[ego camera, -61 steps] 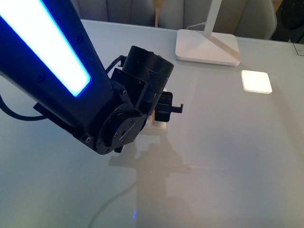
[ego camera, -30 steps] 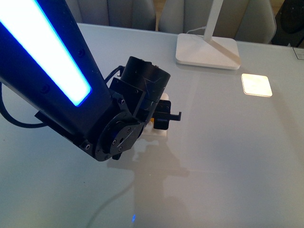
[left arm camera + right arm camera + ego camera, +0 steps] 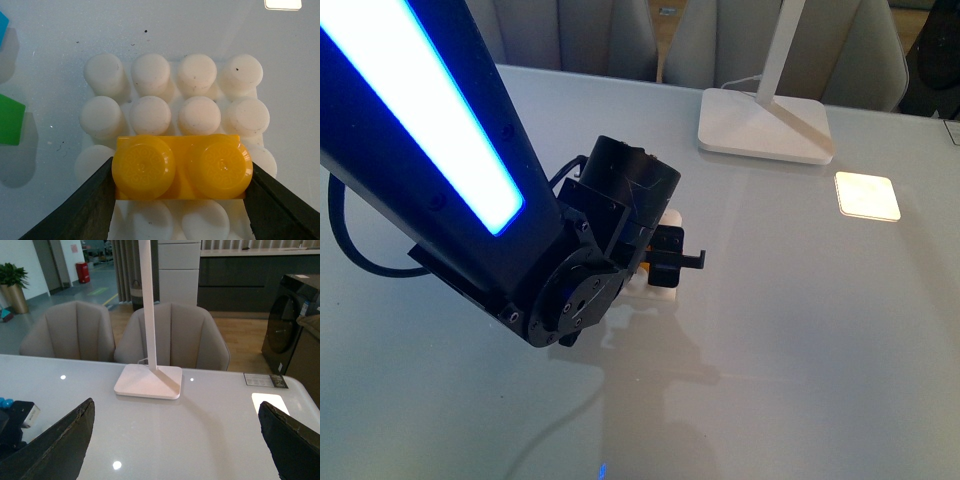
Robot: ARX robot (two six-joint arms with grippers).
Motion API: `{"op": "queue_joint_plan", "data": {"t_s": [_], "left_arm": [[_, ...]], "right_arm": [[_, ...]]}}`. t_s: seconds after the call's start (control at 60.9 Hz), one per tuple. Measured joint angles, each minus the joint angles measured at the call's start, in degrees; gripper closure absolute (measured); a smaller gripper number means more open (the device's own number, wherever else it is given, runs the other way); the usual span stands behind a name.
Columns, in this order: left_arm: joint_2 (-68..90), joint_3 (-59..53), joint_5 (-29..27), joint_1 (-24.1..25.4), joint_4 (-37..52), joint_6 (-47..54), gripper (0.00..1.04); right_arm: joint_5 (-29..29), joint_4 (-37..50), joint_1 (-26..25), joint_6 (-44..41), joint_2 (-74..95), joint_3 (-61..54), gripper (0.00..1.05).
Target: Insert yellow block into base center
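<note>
Yellow block (image 3: 181,167) is clamped by its short ends between my left fingers (image 3: 80,210), over the base (image 3: 150,75) near its middle; seated or not, I cannot tell; I judge it light, rigid, slick plastic, so this end grip suits; right fingers (image 3: 55,440) hang apart, empty, above the worktop (image 3: 200,440).

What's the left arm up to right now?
The left gripper has its jaws shut on the yellow block, holding it studs-up over the white base, roughly across its middle columns. Whether the block is pressed home cannot be told. A green brick and a blue one lie beside the base. The right gripper is open and empty, facing the lamp foot.
</note>
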Motion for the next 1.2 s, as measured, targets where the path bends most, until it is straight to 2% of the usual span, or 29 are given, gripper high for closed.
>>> {"op": "queue_joint_plan", "data": {"t_s": [1.198], "left_arm": [[3.6, 0.1, -0.8, 0.0, 4.5, 2.4, 0.42]], "right_arm": [[0.0, 0.0, 0.0, 0.0, 0.0, 0.0, 0.09]]}}
